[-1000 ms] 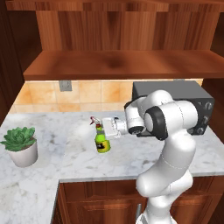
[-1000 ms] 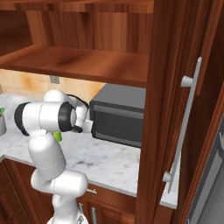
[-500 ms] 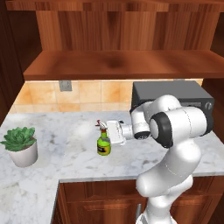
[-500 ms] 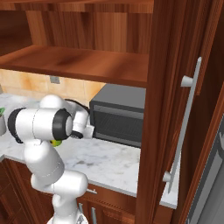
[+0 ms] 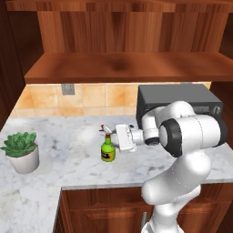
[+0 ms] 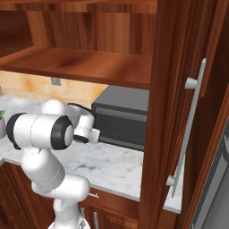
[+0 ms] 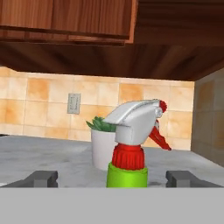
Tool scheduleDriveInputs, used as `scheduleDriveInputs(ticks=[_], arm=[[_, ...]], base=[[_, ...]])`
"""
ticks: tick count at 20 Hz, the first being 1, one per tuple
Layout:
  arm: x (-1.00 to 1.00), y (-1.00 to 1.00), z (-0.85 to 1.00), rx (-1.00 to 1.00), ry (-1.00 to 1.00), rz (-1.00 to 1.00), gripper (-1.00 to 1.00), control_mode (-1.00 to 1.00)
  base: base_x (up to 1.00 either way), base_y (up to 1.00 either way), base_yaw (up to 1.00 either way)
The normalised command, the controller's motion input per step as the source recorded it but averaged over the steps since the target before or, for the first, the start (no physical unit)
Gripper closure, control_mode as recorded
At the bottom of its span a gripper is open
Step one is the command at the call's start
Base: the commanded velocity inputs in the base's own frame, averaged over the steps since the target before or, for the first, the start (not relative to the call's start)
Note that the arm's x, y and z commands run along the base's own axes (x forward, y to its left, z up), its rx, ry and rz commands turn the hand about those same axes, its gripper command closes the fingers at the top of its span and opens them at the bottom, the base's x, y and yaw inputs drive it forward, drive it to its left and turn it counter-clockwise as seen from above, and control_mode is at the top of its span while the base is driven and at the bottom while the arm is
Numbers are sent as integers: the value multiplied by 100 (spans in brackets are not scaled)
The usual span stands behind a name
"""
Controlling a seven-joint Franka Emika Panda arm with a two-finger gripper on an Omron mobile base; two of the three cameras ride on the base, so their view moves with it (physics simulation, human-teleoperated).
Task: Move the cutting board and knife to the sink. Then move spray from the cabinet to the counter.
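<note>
Spray (image 5: 108,150) upright on counter (image 5: 68,159); arm reaching level leftward, gripper (image 7: 111,178) spread wide either side, not touching.

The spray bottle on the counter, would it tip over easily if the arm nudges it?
Probably yes: the spray bottle stands upright, slim, with a bulky trigger head up top. A nudge near the neck would likely topple it. On the smooth marble counter it might slide instead.

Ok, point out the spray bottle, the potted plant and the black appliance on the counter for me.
spray bottle (image 5: 108,152), left base view, on its green body.
potted plant (image 5: 21,144), left base view, on the green leaves.
black appliance (image 6: 126,117), right base view, on its dark front panel.
</note>
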Motion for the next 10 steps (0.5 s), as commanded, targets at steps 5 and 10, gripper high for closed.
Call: scheduleDriveInputs(ticks=[5, 10], arm=[[-12, -31, 10, 0, -3, -1, -100, -100], [-55, -15, 71, -4, -17, 0, -100, -100]], base=[[0, 0, 0], [0, 0, 0]])
